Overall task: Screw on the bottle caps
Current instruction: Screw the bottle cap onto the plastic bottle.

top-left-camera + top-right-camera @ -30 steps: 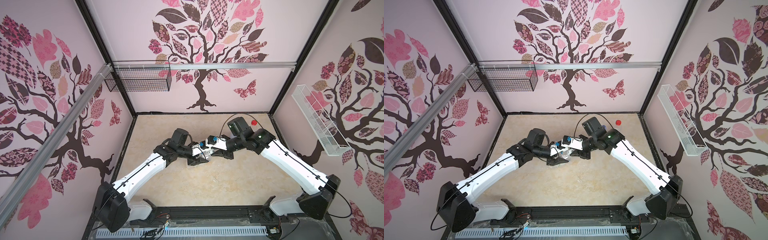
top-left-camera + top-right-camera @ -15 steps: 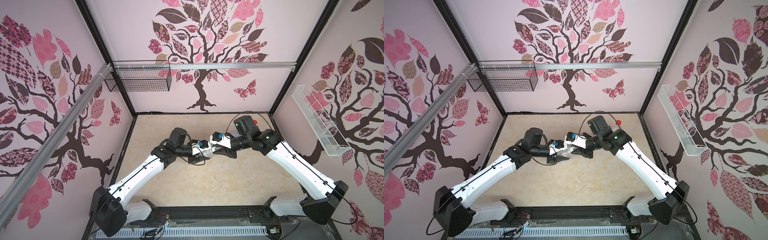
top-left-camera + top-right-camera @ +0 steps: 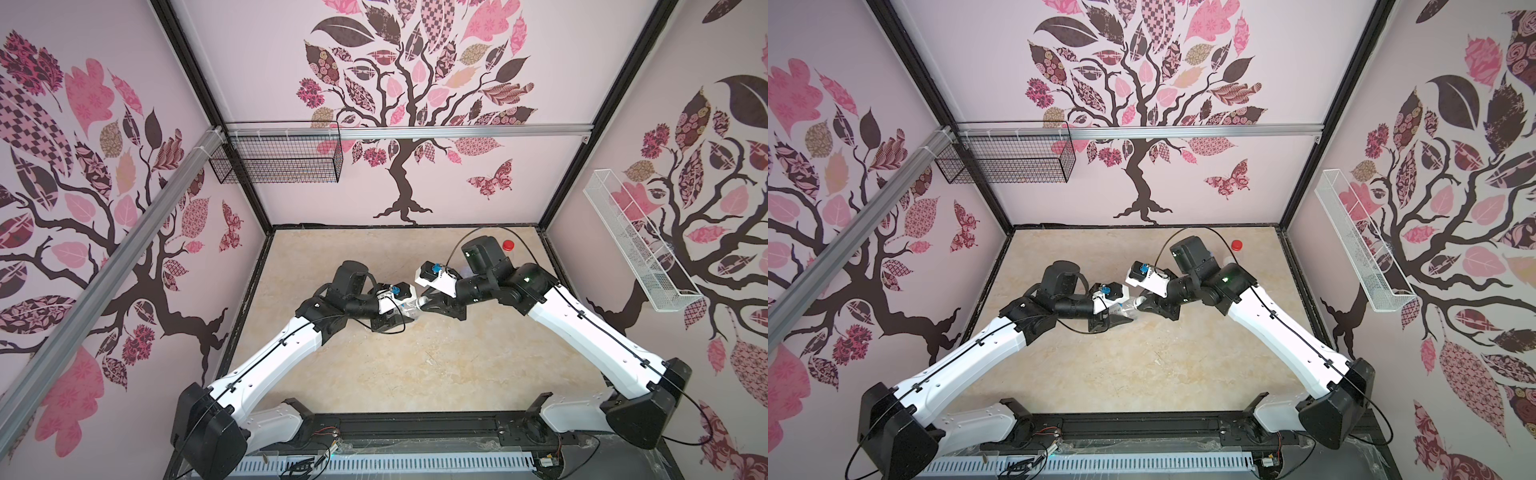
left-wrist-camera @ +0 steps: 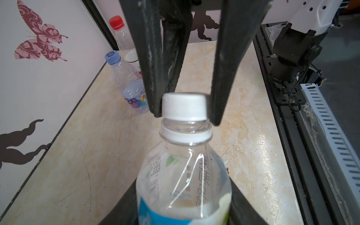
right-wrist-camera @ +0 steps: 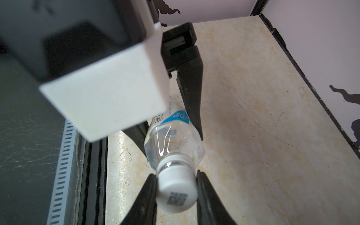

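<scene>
Room: you're boxed in by pale pink walls (image 3: pixel 257 62), with a tree mural (image 3: pixel 401 124) of patterned leaves on all three and a butterfly beside the trunk.
Surface: the table (image 3: pixel 415 374) is beige and marbled, scuffed, with a black rail along your near edge.
Arms: your left arm (image 3: pixel 270 357) and right arm (image 3: pixel 582 328) meet nose to nose over mid-table in both top views.
Baskets: a black wire basket (image 3: pixel 282 160) hangs on the back wall and a white wire basket (image 3: pixel 636 253) on the right wall.
Main item: the bottle (image 4: pixel 183 175) is clear plastic, lying nearly level between your two grippers over the middle of the table.
Writing: its label (image 5: pixel 178 116) is white with a bright blue patch and a green leaf. The columns of Chinese characters are not sharp enough for me to read out.
Left side: your left gripper (image 5: pixel 172 138) is closed round the bottle's body, one finger pressed to each flank.
Right side: your right gripper (image 4: pixel 185 109) is pinched tight on the white cap (image 5: pixel 176 191), fingers against both sides.
Others: the red-capped bottle (image 4: pixel 121 37) and the blue-capped bottle (image 4: pixel 128 81) are by the back wall, toward the right. The second has a colourful band with purple lettering, too blurred to read.
Cap: white and ribbed, it's seated on the bottle's neck above a white collar ring.
Small marks: there's a dark square code (image 5: pixel 176 198) on the white cap's top, and the blue cap (image 4: pixel 112 56) carries a white looped mark. The red cap (image 3: pixel 508 246) is plain.
</scene>
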Controlling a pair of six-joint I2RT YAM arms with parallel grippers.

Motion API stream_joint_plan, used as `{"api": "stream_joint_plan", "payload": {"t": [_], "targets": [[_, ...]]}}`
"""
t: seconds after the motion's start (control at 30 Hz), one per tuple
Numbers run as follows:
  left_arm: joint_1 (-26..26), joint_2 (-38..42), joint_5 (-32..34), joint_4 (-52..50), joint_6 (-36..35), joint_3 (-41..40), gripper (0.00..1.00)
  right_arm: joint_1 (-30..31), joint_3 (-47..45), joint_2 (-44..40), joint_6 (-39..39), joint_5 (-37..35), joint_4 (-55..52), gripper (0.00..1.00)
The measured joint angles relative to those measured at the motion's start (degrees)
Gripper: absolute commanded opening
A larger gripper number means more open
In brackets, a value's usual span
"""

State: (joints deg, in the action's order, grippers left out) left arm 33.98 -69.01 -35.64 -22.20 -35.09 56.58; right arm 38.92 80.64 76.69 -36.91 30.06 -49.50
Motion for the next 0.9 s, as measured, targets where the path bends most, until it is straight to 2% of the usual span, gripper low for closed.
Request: {"api": "stream_joint_plan", "payload": {"t": [0.1,0.23,0.4,0.57,0.67,0.73,0.8,0.9], "targets": [[0.0,0.2,1.2,0.0,0.4,-0.2,0.27,0.7,0.7,1.0,4.0,-2.1,0.0,0.24],[-0.2,1.1,5.6,0.6,0.6,-0.9,0.27,1.4,4.9,5.1,14.5,-4.9,-1.5,0.22],[0.6,3.2,11.8,3.4,0.1,-3.4,0.28,1.5,10.0,9.8,33.3,-6.1,-3.7,0.19],[3.1,4.2,17.3,7.1,-1.6,-6.2,0.28,1.6,9.4,10.2,54.6,-7.0,-4.0,0.20],[4.1,4.2,19.8,7.9,-2.8,-6.8,0.28,1.5,9.4,10.5,63.7,-7.6,-4.5,0.22],[4.4,4.0,20.7,8.0,-3.1,-6.9,0.28,1.5,9.6,10.7,67.7,-8.2,-4.7,0.25],[4.6,3.5,21.4,8.6,-3.3,-6.9,0.28,1.5,9.4,10.5,70.3,-8.9,-4.2,0.33],[4.5,3.0,21.6,9.2,-3.5,-6.9,0.28,1.1,6.5,8.6,72.3,-10.9,-1.2,0.56]]}}
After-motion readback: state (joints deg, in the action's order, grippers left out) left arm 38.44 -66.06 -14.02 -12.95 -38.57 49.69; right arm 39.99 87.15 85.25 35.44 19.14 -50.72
